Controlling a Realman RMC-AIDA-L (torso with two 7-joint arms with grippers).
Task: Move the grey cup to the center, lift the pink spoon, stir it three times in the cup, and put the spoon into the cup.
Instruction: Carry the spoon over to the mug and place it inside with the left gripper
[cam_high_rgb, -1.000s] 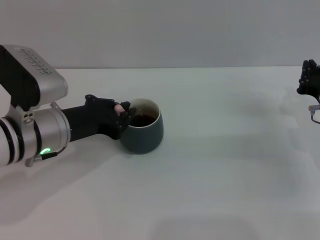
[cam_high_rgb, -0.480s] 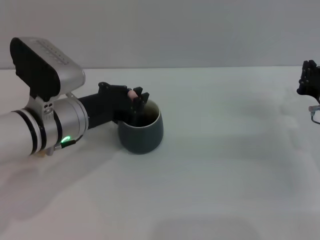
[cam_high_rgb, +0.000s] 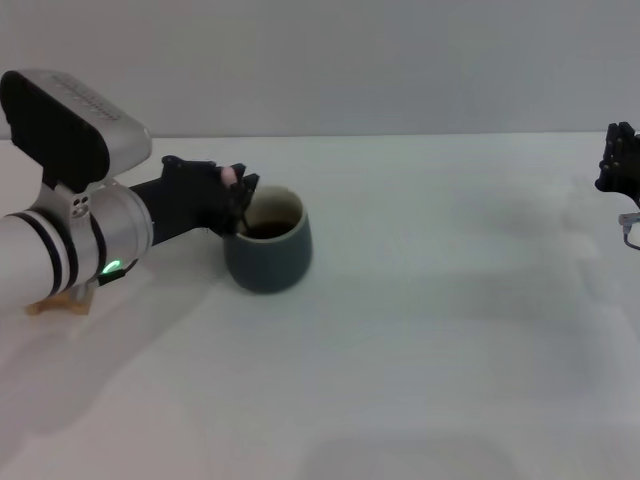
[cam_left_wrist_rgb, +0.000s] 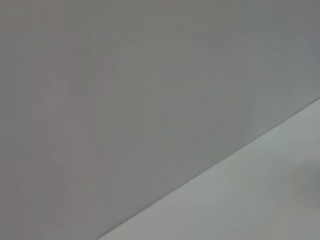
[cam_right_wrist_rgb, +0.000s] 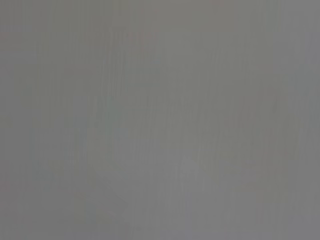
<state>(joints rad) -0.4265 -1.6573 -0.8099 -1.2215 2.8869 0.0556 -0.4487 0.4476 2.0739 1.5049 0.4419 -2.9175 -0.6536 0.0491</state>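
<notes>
The grey cup (cam_high_rgb: 270, 262) stands on the white table, left of the middle in the head view, with something dark inside it. My left gripper (cam_high_rgb: 240, 192) hovers at the cup's left rim. It is shut on the pink spoon (cam_high_rgb: 231, 175), and only the pale pink handle end shows above the fingers. The spoon's lower part reaches down from the black fingers into the cup. My right gripper (cam_high_rgb: 620, 160) is parked at the far right edge, well away from the cup. Both wrist views show neither cup nor spoon.
A tan wooden block (cam_high_rgb: 58, 302) peeks out under my left forearm at the left edge. The white table (cam_high_rgb: 450, 330) stretches bare from the cup to the right, and a grey wall stands behind it.
My left gripper moved over the cup's rim with the spoon, then swung left. The cup has shifted a little to the left. The right arm has not moved.
</notes>
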